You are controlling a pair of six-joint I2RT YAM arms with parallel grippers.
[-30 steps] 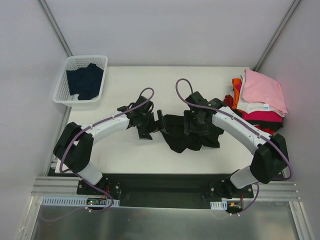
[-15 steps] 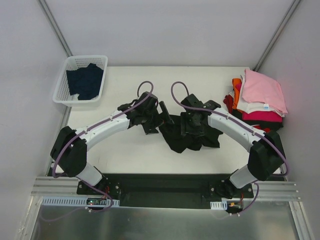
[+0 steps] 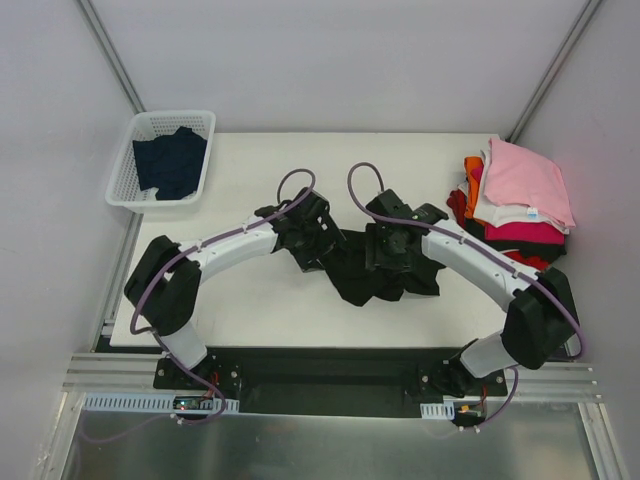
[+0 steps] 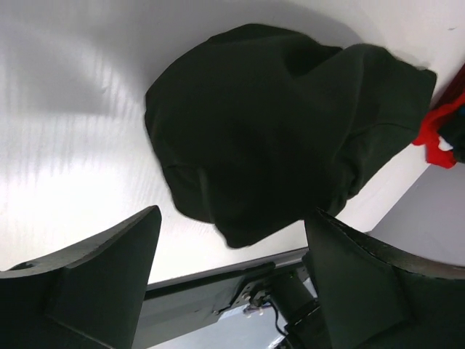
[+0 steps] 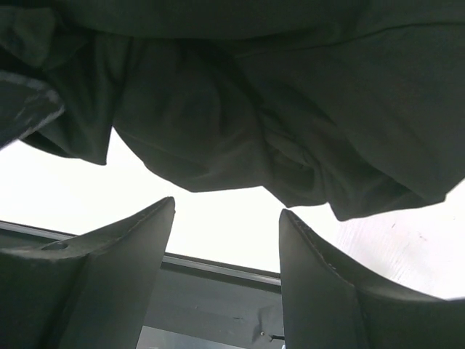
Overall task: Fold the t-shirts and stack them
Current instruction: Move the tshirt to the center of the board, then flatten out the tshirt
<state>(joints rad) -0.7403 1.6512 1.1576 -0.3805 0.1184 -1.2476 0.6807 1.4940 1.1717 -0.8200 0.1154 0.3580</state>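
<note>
Black t-shirt [image 3: 372, 285] crumpled mid-frame, left gripper [image 3: 318, 248] — jaws apart, empty — moved right to its edge, right gripper [image 3: 392, 252] spread over it, holding nothing.

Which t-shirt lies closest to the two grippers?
The crumpled black t-shirt at the middle of the table; the coloured ones are piled at the right edge, and a dark one sits in the basket.

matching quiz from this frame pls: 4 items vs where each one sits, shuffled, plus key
1 black t-shirt
2 navy t-shirt
3 pink t-shirt
4 basket

A on top of the pile at the right edge of the table
B far left corner
C crumpled mid-table
D inside the basket

Pairs: 1-C, 2-D, 3-A, 4-B
</note>
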